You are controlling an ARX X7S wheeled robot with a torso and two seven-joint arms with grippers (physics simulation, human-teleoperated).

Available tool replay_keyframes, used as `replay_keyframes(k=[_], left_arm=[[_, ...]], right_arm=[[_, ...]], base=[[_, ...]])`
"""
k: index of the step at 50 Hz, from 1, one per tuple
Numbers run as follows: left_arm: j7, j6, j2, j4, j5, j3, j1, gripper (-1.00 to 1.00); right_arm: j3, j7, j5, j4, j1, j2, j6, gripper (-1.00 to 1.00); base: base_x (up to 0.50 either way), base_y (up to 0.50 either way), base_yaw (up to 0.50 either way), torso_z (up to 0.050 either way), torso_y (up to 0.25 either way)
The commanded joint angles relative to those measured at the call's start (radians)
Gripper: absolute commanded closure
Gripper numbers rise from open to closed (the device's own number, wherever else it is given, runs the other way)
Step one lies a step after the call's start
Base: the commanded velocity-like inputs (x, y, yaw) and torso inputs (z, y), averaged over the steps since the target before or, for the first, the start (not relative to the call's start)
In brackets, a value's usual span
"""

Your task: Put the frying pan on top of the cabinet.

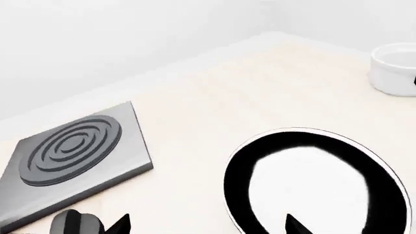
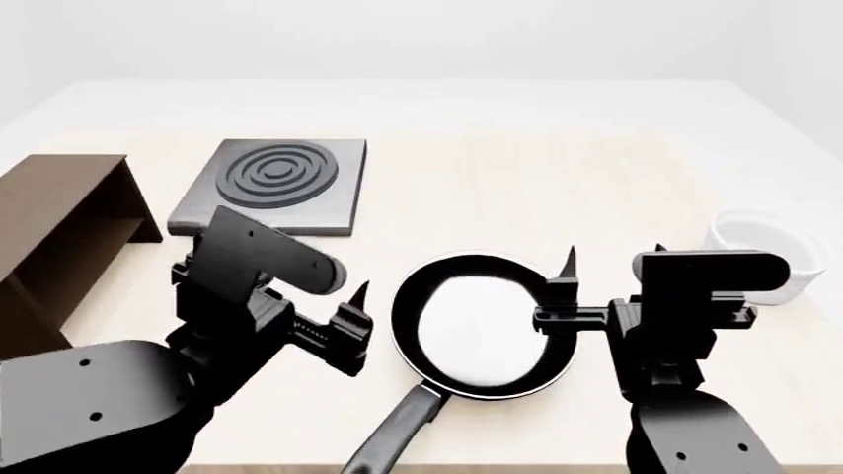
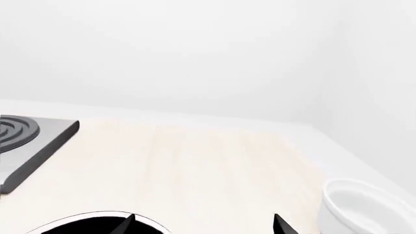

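The frying pan lies flat on the table in the head view, glossy pale inside, its long black handle pointing to the near edge. The dark brown cabinet stands at the far left with its top bare. My left gripper hangs open at the pan's left rim. In the left wrist view the left gripper straddles that rim, one fingertip over the pan. My right gripper is open at the pan's right side. In the right wrist view the right gripper has one fingertip over the pan's edge.
A grey square hob with concentric rings sits behind the pan, next to the cabinet. A white bowl stands at the right, close to my right arm. The pale wooden table ends just behind the hob.
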Motion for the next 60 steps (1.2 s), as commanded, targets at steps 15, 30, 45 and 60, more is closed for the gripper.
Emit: replay_keyframes(k=[15, 30, 45, 60], left_arm=[[-0.34, 0.045, -0.268, -0.057, -0.82, 0.291, -0.275, -1.0], [-0.493, 0.123, -0.218, -0.056, -0.952, 0.382, -0.315, -1.0], [-0.594, 0.191, -0.139, -0.036, -0.916, 0.464, -0.235, -1.0], [-0.637, 0.189, -0.103, -0.024, -0.879, 0.53, -0.188, -1.0]], right_arm=[[-0.018, 0.014, 0.004, 0.025, 0.003, 0.009, -0.008, -1.0], [-0.025, 0.02, 0.009, 0.032, 0.005, 0.013, -0.009, -1.0], [-0.032, 0.027, 0.014, 0.033, 0.006, 0.019, -0.01, -1.0], [-0.036, 0.034, 0.02, 0.036, 0.007, 0.022, -0.011, -1.0]], base=[[0.0, 0.0, 0.0, 0.0, 0.0], [0.0, 0.0, 0.0, 0.0, 0.0], [0.0, 0.0, 0.0, 0.0, 0.0], [0.0, 0.0, 0.0, 0.0, 0.0]])
